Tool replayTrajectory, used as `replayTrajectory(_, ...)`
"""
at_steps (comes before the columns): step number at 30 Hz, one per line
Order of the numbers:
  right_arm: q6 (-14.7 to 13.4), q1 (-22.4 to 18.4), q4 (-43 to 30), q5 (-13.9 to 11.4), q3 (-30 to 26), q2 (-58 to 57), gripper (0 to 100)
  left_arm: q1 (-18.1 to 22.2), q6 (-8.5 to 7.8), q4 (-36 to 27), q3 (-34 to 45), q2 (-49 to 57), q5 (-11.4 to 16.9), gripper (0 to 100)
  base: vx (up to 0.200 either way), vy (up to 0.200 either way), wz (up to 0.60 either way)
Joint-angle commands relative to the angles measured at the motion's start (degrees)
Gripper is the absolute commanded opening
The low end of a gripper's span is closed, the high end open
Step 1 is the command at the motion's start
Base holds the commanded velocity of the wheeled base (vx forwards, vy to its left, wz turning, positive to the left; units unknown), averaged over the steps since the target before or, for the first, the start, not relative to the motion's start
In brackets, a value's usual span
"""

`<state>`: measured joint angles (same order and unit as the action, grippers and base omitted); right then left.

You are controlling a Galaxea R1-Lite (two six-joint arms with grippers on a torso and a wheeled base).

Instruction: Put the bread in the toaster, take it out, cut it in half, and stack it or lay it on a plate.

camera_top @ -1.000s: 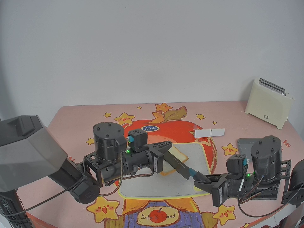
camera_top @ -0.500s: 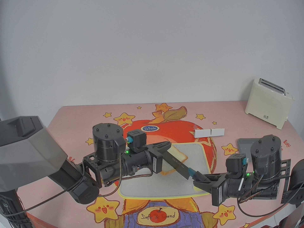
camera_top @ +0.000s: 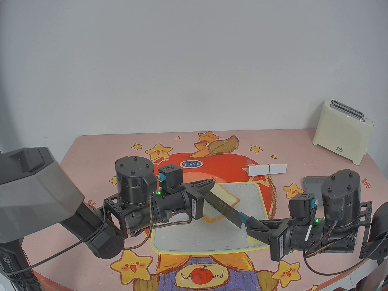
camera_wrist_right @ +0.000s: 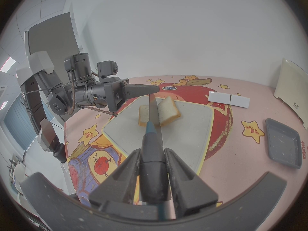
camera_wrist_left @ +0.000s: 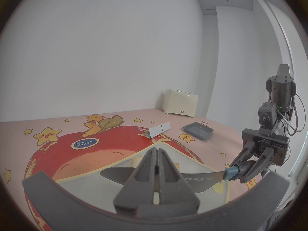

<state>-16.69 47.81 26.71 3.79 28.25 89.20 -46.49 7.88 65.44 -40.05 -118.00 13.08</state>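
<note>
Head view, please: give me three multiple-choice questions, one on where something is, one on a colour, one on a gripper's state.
1. Where does the toaster stand?
A. At the far right corner of the table
B. At the table's near left corner
C. In the middle of the table

2. What colour is the visible part of the handle of the knife?
A. Red
B. Yellow
C. Teal blue

3. What is the state of the right gripper?
A. Open and empty
B. Shut on the knife
C. Shut on a fork

Answers:
1 A: it stands by the wall at the right corner.
2 C: a teal stub shows between the blade and the gripper.
3 B: it clamps the handle while the blade lies across the bread.
</note>
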Motion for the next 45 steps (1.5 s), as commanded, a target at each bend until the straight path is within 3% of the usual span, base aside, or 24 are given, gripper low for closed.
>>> replayTrajectory(1,0.0,0.0,-0.3,-0.1,-0.3,0.1,0,0.0,0.04,0.0,-0.7,0.1,0.1,0,0.0,0.0,0.0)
replayTrajectory(45,-0.1,-0.4,0.2,0.0,0.8,-1.0,0,1.1,0.04,0.0,-1.8,-1.3,0.0,0,0.0,0.0,0.0)
